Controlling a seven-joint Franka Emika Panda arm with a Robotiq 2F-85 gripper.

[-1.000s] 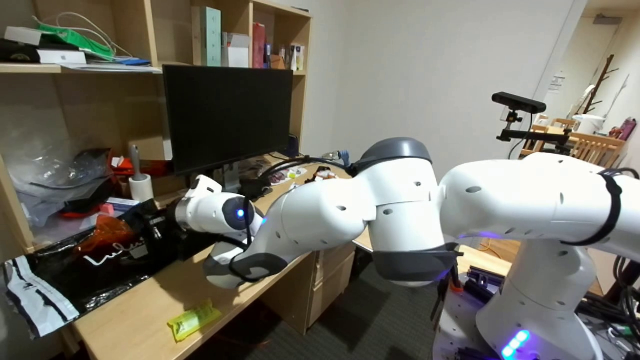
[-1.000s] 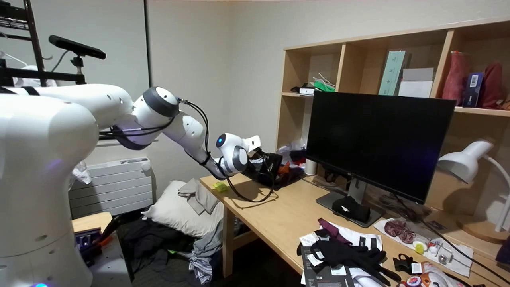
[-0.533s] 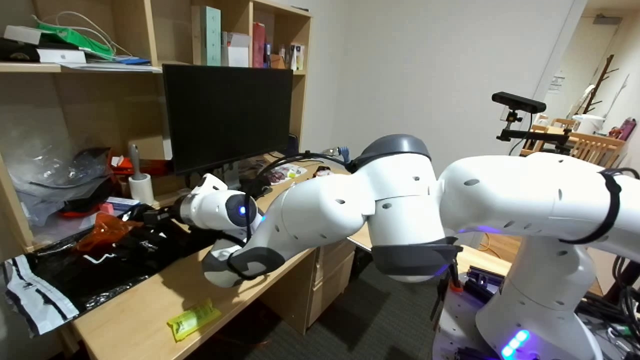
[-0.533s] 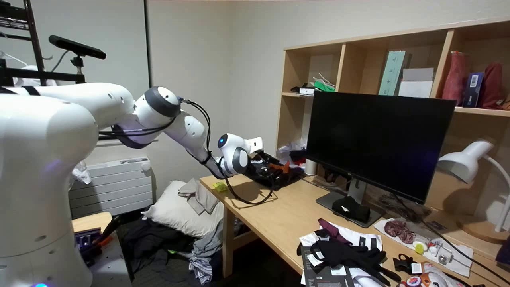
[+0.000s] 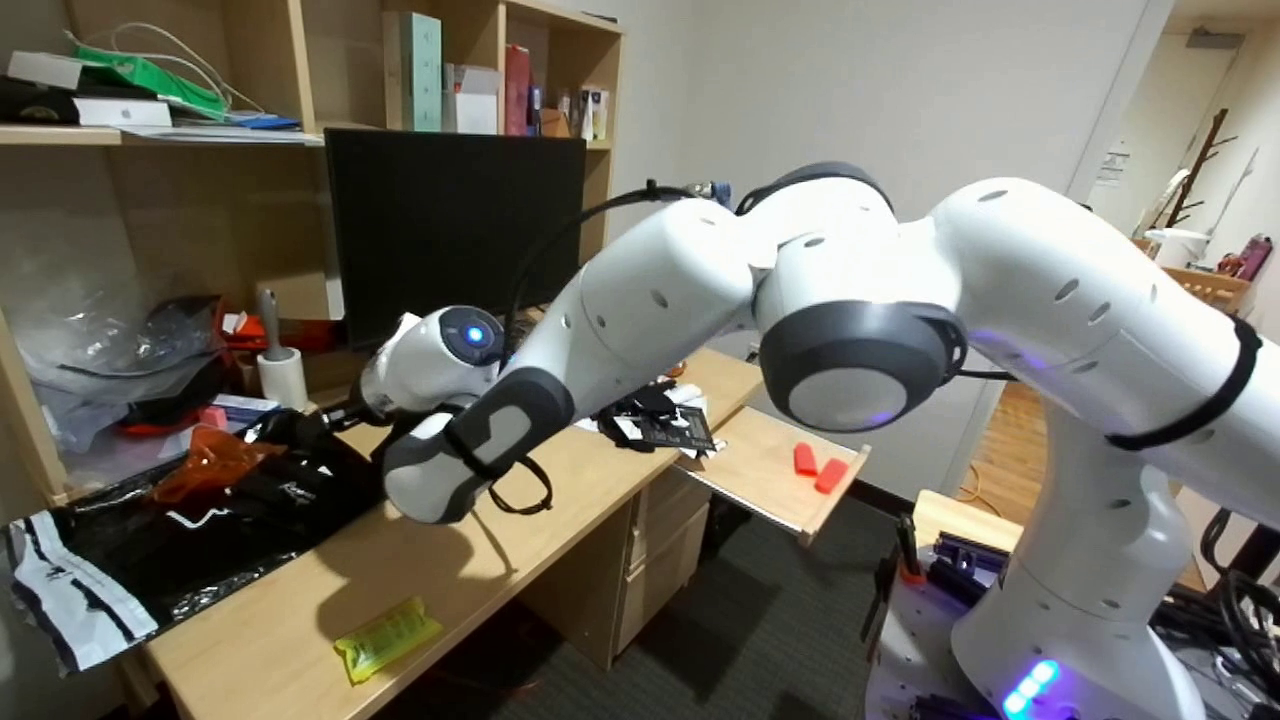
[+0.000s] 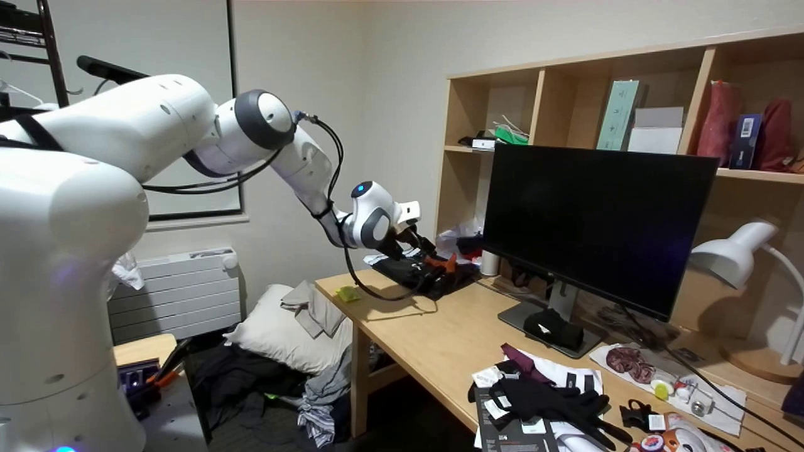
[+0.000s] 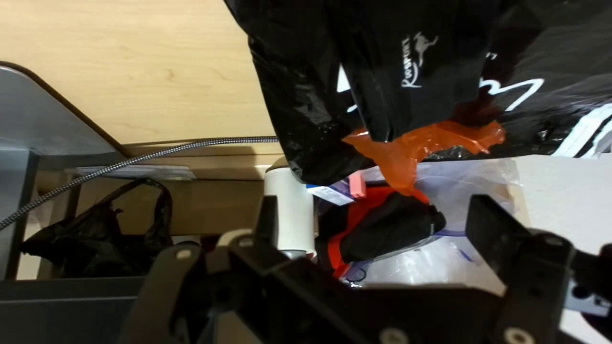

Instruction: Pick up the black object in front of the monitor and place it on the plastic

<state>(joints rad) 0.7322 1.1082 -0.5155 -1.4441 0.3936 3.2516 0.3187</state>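
Placing looks done, by our reckoning. In the wrist view the black object lies on the plastic, pale mark facing up, at about 12 to 1 o'clock from the tool. Its 6 o'clock edge overlaps some orange film; its 12 o'clock end runs out of frame, so we cannot vouch for that side. In an exterior view, likewise: black object on the plastic, which reaches well past it toward 8 o'clock.

Tool: spread wide, jaws well apart, nothing pinched between them that we can see. It hangs above the tabletop, apart from the black object as far as we can make out.

Also noted, in an exterior view: a lumpy item on the foot of the monitor, between 6 and 7 o'clock from its middle (black too, a fair trap for anyone going by the wording alone). We judge it no part of this job.

Left to do, as we read it: no further grasp, only the tool to be taken clear. Up before sideways seems wise to us; going low could catch the orange film and drag the black object askew.
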